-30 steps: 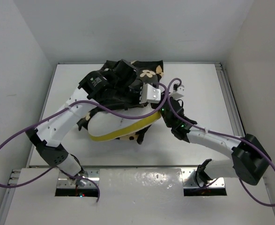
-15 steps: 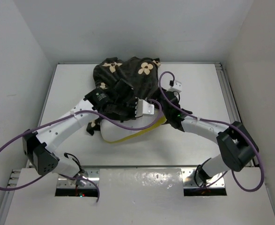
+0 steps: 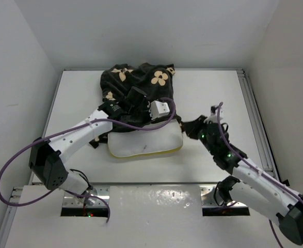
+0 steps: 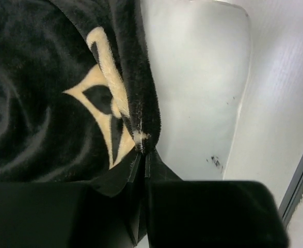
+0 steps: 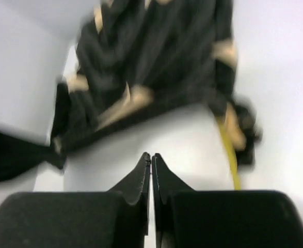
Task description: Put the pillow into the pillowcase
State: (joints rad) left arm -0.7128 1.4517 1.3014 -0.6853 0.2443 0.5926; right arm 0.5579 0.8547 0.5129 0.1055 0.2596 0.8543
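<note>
My left hand [image 4: 143, 155] is clenched on the hem of the pillowcase [image 3: 141, 80], which bunches at upper centre of the top view over the far part of the pillow [image 3: 146, 145]. The pillow's near part, white with yellow trim, lies bare on the worktop [image 3: 218, 93] at centre frame. My right hand [image 5: 151, 157] sits just right of the pillow, fingers pressed together on nothing. I'd keep the hem taut and low, draw it toward the bottom of the frame, and brace the pillow with the right hand so it doesn't slide along.
</note>
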